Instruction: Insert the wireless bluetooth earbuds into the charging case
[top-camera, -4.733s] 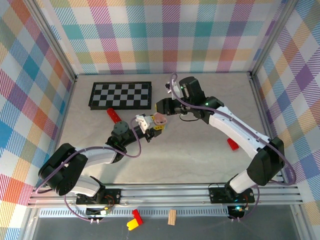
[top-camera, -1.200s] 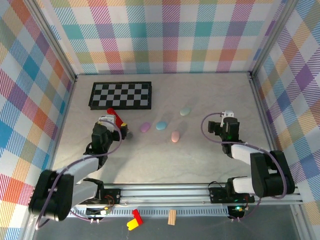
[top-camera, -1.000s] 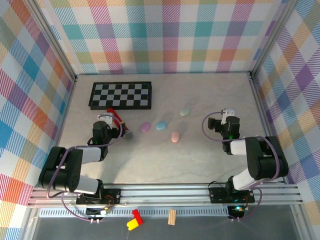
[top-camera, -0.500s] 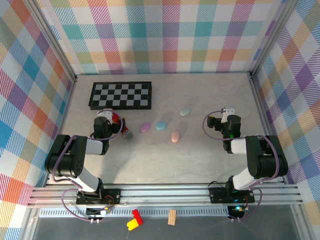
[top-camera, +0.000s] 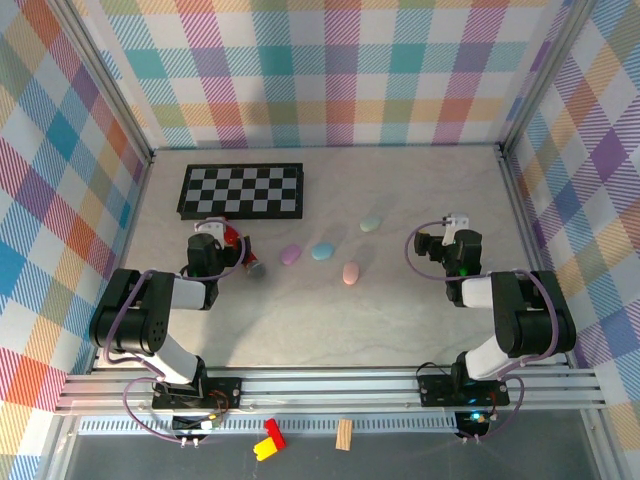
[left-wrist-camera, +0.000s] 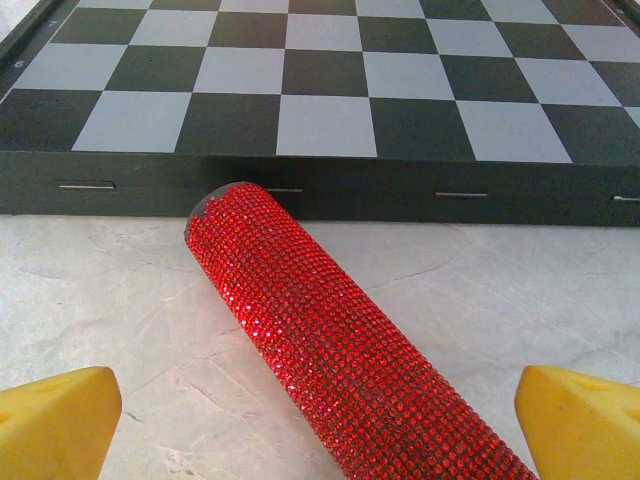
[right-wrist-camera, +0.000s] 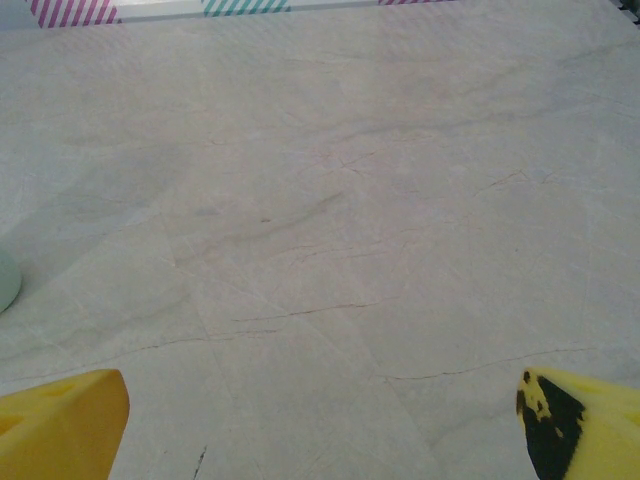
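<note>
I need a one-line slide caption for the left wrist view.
Open left gripper facing a red glitter cylinder lying in front of a chessboard.

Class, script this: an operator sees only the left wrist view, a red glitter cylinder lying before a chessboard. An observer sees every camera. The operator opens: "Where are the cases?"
Observer: Four lie right of the red cylinder: a purple case, blue case, pink case and mint case.
Operator: Which is nearest the back wall?
Observer: The mint case.
Operator: And the right gripper?
Observer: The right gripper is open above bare table, right of all four cases.
</note>
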